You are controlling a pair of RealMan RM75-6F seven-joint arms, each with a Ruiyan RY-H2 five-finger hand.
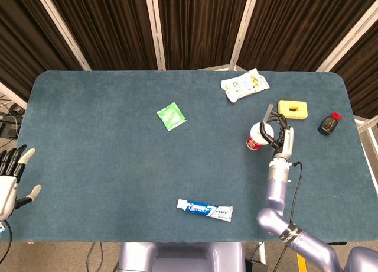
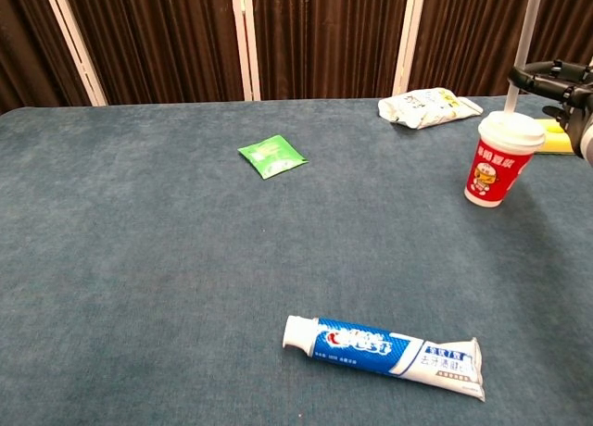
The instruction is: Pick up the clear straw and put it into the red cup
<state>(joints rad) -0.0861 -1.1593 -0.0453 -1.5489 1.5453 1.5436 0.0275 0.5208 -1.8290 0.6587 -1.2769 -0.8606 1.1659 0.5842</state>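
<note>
In the head view, right of centre, the right hand (image 1: 278,134) pinches the clear straw (image 1: 267,113), a thin pale stick slanting above the white-lidded red cup (image 1: 256,136); the left hand (image 1: 12,180), at the lower left edge, holds nothing with fingers spread. In the chest view, at the upper right, the straw (image 2: 522,46) stands nearly upright, translucent, its lower end at the cup's (image 2: 498,170) lid, clamped by dark fingers (image 2: 535,71).
</note>
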